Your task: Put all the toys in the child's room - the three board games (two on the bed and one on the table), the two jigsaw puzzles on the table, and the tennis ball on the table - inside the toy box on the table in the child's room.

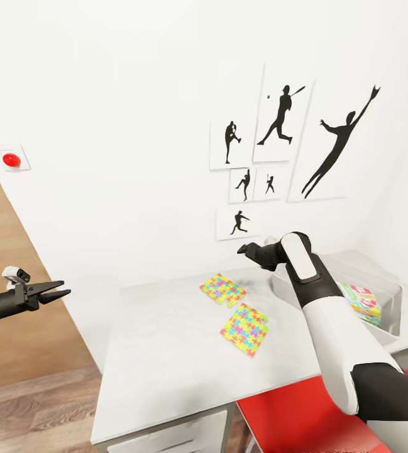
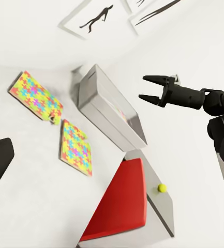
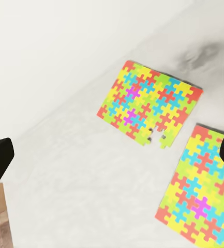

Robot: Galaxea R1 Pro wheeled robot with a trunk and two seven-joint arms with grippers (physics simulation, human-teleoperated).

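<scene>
On the pale grey counter [image 1: 166, 352] in front of me lie the two jigsaw puzzles, the farther jigsaw puzzle [image 1: 222, 289] and the nearer jigsaw puzzle [image 1: 246, 328], flat, just beside each other with corners almost meeting. To their right stands the grey toy box [image 1: 389, 314], with a green-and-white board game [image 1: 361, 302] already lying inside it. My right gripper [image 1: 249, 250] hangs in the air above the counter between the puzzles and the toy box, jaws parted and holding nothing. My left gripper [image 1: 56, 291] is well off the counter's left end, jaws likewise apart and empty. The left wrist view shows the tennis ball [image 2: 162, 188] on the darker section of the counter beyond the red chair [image 2: 119, 201]. I judge the puzzles to be the awkward pieces: light and thin, lying flush so there is no edge to get a finger under, and made of interlocked pieces that may flex or come apart if pinched at a corner. The farther one already shows a small gap in its near edge in the right wrist view. I would slide one toward the counter's edge and take it across a full side. The ball is light and could roll, so I would close on it squarely.
</scene>
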